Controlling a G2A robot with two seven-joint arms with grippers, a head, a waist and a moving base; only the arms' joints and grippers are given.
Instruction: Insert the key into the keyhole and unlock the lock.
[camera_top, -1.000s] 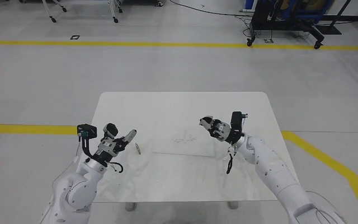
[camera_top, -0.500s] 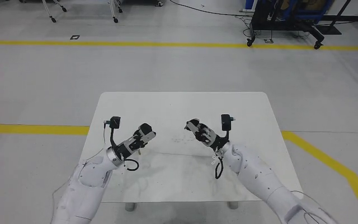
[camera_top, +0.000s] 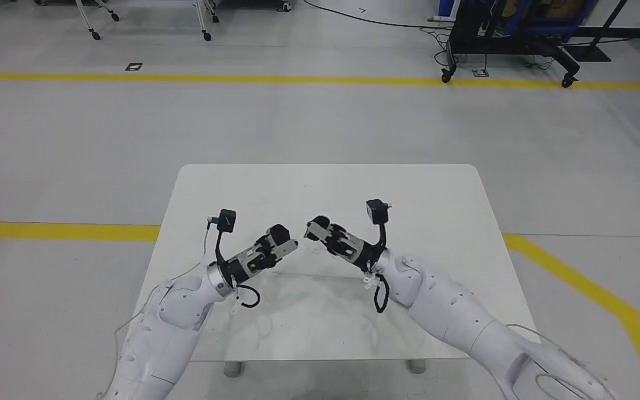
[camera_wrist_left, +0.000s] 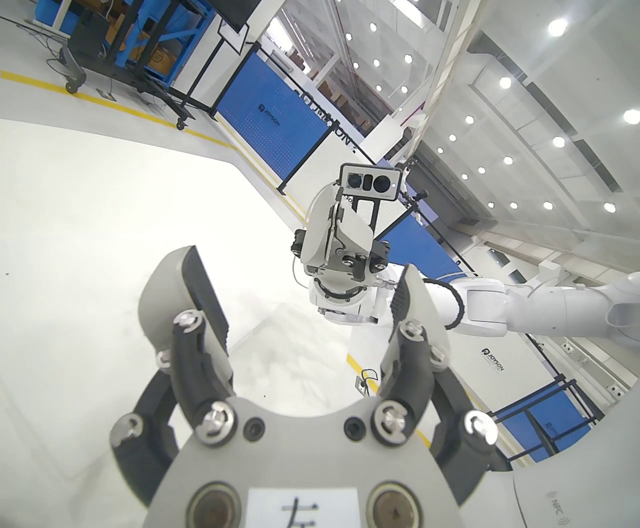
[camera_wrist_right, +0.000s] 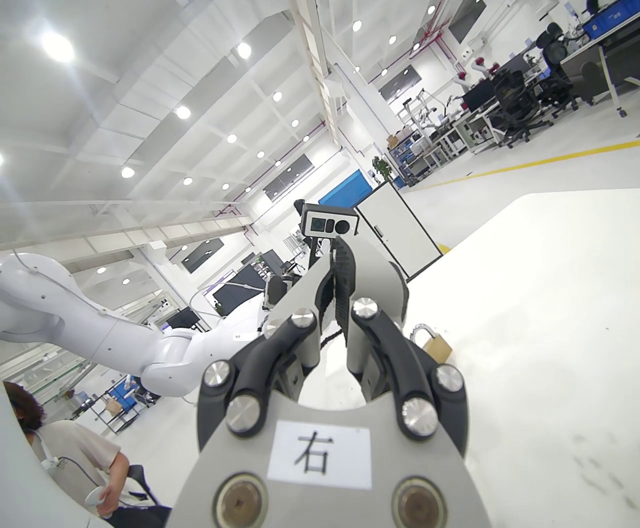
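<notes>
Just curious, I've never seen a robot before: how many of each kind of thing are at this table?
Grippers: 2, the left gripper and the right gripper
Padlock: 1
Table: 1
Total: 4

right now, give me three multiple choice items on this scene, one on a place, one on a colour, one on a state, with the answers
1. Where is the padlock?
A) on the floor
B) on the table, below the left pincer
C) hanging from a hook

2. What colour is the padlock's body?
A) red
B) black
C) brass yellow

3. How is the left pincer?
A) wide open, holding nothing
B) shut on the padlock
C) shut on a key

Answers:
1 B: the right wrist view shows it lying on the white tabletop below the left pincer.
2 C: its body is brass yellow under a silver shackle.
3 A: the left wrist view shows it spread apart with nothing in the gap.
</notes>
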